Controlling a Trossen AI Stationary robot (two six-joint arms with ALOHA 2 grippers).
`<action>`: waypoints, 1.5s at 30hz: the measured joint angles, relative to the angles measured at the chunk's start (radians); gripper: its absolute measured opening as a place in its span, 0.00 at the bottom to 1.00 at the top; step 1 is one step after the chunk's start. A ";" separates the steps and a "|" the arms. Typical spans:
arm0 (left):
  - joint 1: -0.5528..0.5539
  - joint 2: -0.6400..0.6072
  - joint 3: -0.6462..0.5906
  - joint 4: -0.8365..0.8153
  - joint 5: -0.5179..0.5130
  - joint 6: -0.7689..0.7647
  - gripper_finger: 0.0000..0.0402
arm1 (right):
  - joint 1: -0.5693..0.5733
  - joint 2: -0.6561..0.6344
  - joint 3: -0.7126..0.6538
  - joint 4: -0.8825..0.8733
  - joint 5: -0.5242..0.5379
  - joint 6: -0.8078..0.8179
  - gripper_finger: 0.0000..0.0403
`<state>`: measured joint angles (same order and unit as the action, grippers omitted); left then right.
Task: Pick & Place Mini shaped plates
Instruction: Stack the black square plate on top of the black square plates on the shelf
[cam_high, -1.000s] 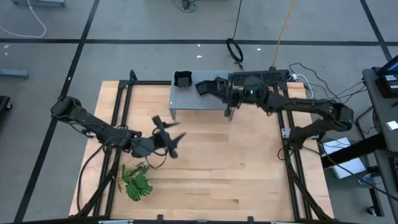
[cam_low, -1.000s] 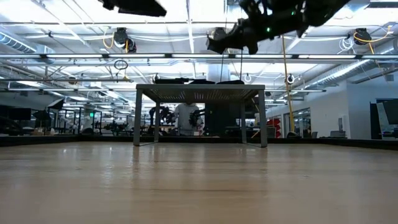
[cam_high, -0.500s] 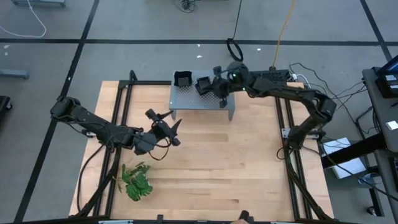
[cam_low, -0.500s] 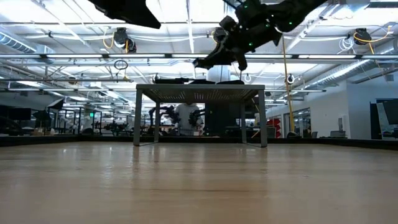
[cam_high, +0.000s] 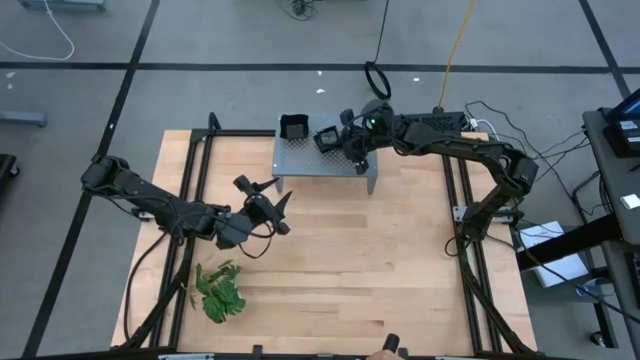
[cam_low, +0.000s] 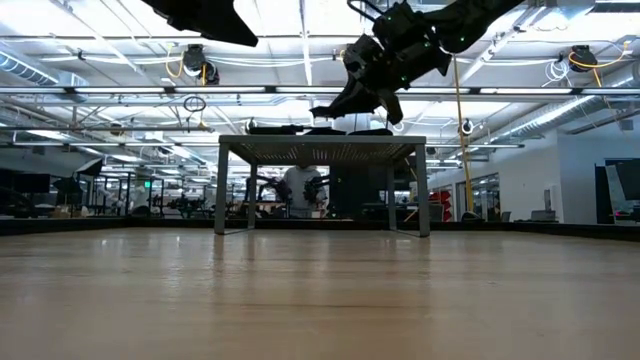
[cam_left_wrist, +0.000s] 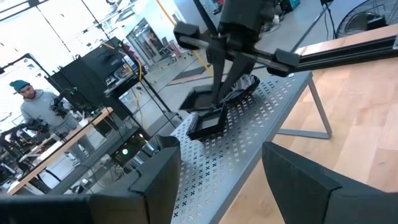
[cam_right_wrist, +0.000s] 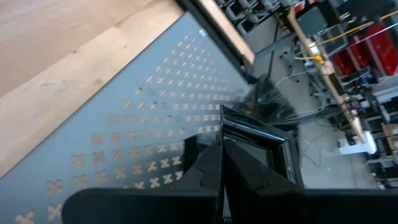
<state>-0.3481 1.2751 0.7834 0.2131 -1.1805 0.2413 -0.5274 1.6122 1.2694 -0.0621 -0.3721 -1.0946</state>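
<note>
overhead picture of a pale wooden table (cam_high: 340, 270) with two dark robot arms reaching over it. a grey perforated metal stand (cam_high: 300, 158) sits near the far edge of the table. on the stand lie small glossy black dishes: one square black dish (cam_high: 294, 127) rests at the far left corner, and a second square black dish (cam_high: 327, 138) sits just beside it, tilted, near the middle of the stand.

right gripper (cam_high: 348, 140) reaches in from the right side and hangs over the stand, its two dark fingers pressed together on the rim of the second dish. from the camera on that wrist, the closed fingers (cam_right_wrist: 211, 168) meet on the near edge of this shiny square dish (cam_right_wrist: 261, 149), with the cross-punched grey surface (cam_right_wrist: 124, 124) spread beneath.

left gripper (cam_high: 265, 205) hovers above bare wood, near the front left leg of the stand, and its fingers are spread wide with nothing between them. its wrist camera looks toward the stand (cam_left_wrist: 249, 149), showing a black square dish (cam_left_wrist: 208, 124) lying flat on the metal with the other arm standing over it, and more dark dishes just behind.

green leafy sprig (cam_high: 220, 290) lies on the table near the front left corner, well apart from the stand.

a person (cam_left_wrist: 37, 109) in a teal cap stands in the room beyond the table.
</note>
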 joint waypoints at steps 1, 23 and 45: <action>0.000 0.000 0.000 0.000 0.000 0.000 0.57 | 0.002 0.007 0.000 -0.002 0.000 0.000 0.00; 0.000 0.000 0.000 -0.001 0.000 0.019 0.57 | 0.005 0.058 0.000 0.050 0.003 0.005 0.05; 0.000 0.000 0.000 0.000 -0.102 0.046 0.57 | 0.069 -0.020 -0.001 -0.022 0.266 0.063 0.30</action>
<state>-0.3481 1.2751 0.7835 0.2134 -1.2823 0.2874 -0.4584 1.5921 1.2686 -0.0838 -0.1061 -1.0317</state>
